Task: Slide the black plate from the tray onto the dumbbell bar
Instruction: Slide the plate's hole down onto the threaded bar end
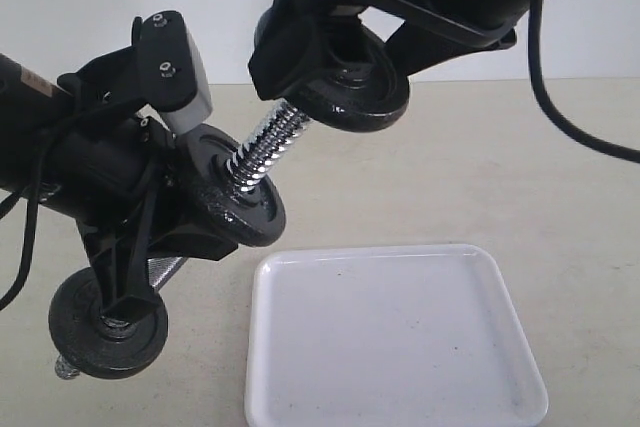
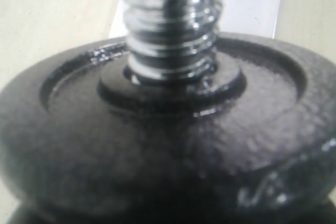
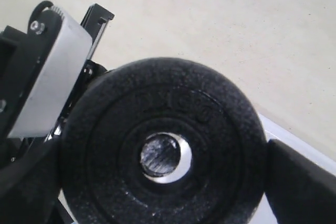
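The black plate (image 1: 365, 87) is up in the air, clamped at its rim by my right gripper (image 1: 350, 57), which is shut on it. In the right wrist view the black plate (image 3: 163, 145) faces me, with the bar's end (image 3: 160, 155) showing inside its centre hole. The dumbbell bar (image 1: 268, 145) slants up from my left gripper (image 1: 150, 247), which grips its middle. Its threaded end (image 2: 173, 24) meets the held plate. One black disc (image 1: 235, 197) sits on the bar by the left gripper, another (image 1: 108, 325) at the low end. The white tray (image 1: 400, 347) holds nothing.
The left arm's grey camera housing (image 1: 180, 67) sits close beside the held plate. A black cable (image 1: 560, 107) hangs from the right arm at the right. The tray lies on a beige table (image 1: 520, 167), right under the bar's raised end.
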Controlling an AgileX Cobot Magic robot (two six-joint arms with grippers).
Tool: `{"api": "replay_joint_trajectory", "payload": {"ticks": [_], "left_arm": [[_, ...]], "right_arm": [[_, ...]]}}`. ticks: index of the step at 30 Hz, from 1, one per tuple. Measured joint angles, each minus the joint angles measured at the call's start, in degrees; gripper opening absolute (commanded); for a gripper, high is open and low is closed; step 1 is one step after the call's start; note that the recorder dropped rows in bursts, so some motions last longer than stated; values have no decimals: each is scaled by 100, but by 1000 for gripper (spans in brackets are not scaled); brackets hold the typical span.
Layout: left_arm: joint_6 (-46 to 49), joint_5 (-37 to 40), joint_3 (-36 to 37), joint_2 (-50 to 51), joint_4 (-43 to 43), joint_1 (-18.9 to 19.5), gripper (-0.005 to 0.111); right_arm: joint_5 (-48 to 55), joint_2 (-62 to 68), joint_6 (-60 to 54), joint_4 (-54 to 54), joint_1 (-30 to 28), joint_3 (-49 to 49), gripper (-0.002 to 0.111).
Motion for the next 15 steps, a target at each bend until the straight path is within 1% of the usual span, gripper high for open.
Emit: {"api": "replay_joint_trajectory", "payload": {"ticks": [9, 15], "left_arm": [[39, 0, 0, -35, 0, 0, 4], [51, 47, 0, -115, 100, 0, 4]], "right_arm": [[45, 53, 10, 27, 0, -33, 0], [73, 230, -99, 417, 0, -63, 0]]}}
